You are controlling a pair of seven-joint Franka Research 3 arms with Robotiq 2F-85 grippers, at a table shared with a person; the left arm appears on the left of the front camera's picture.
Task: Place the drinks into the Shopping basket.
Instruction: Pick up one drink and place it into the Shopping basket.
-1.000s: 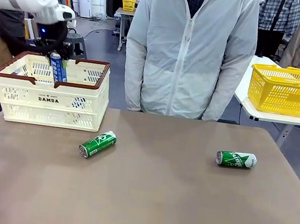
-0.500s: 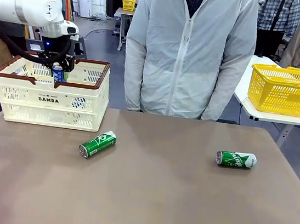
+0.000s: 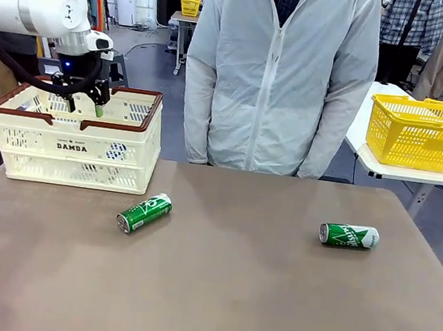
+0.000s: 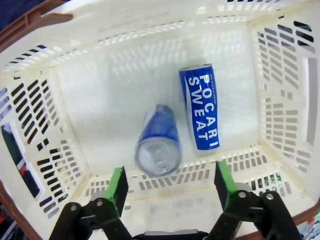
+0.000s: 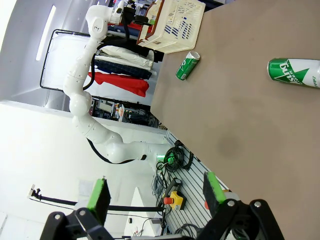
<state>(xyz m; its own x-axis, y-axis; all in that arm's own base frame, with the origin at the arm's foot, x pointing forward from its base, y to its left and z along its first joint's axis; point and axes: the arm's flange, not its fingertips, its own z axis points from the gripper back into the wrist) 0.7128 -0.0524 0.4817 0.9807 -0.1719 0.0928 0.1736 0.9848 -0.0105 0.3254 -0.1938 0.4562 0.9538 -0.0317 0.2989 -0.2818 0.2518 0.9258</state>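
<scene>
The cream Shopping basket [image 3: 117, 152] with its brown rim stands at the table's far left. My left gripper [image 3: 85, 101] hangs just above its opening, open, with nothing between the fingers. Seen from the left wrist, the left gripper [image 4: 171, 184] looks down into the basket [image 4: 95, 85], where a blurred blue can [image 4: 158, 142] is free of the green pads beside a second blue can [image 4: 200, 107] lying flat. Two green cans lie on the table: one [image 3: 143, 212] left of centre, one [image 3: 349, 235] to the right. My right gripper [image 5: 155, 192] is open, far from a green can [image 5: 295, 70].
A person in a pale jacket [image 3: 278, 75] stands at the far edge behind the table's middle. A yellow mesh basket [image 3: 426, 134] sits on a separate white table at the right. The brown tabletop [image 3: 229, 297] is bare in front.
My left gripper lowered the blue can into the basket, then opened and let it go. The can has dropped out of the front view. The green cans have not moved.
</scene>
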